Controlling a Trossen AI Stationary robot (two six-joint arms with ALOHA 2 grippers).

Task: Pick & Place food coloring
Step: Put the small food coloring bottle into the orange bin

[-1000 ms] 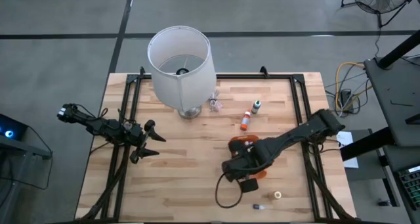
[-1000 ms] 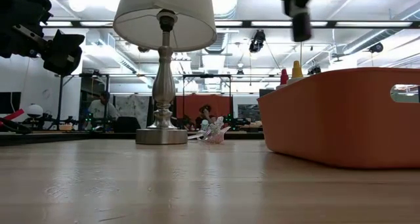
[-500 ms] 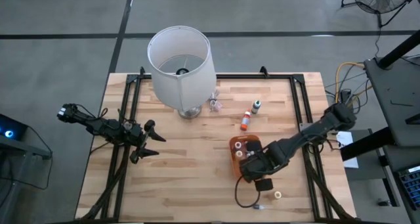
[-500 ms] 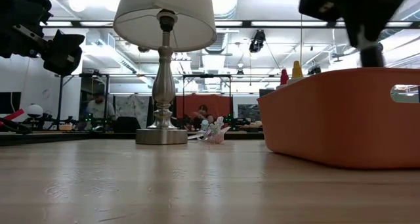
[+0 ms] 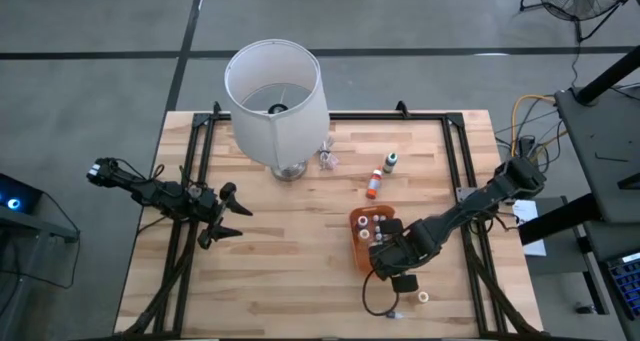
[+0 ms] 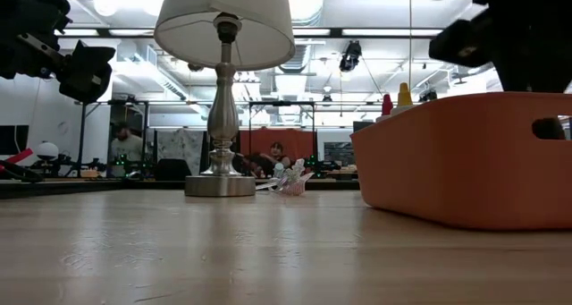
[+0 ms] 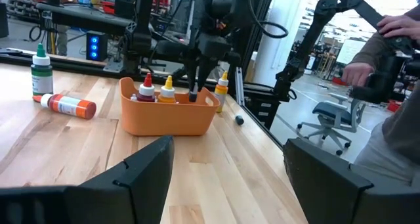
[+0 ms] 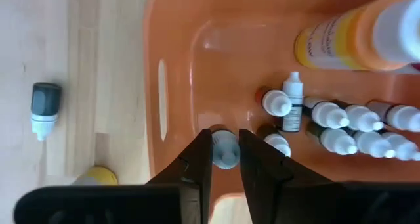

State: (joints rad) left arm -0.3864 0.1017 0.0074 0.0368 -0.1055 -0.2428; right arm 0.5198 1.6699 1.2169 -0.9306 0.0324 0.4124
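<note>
Right gripper at near right of wooden table, over near end of orange oblong plastic tray, fingers clenched on one tiny white-capped food-coloring bottle. More small bottles mostly upright inside tray. Two loose near front edge; two beyond tray. Left gripper spread empty, left edge. White-shaded lamp at far edge.

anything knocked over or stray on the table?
Yes. An orange-labelled bottle lies on its side beside the upright green-capped bottle. A dark-capped bottle lies outside the orange tray, next to a yellow cap.
</note>
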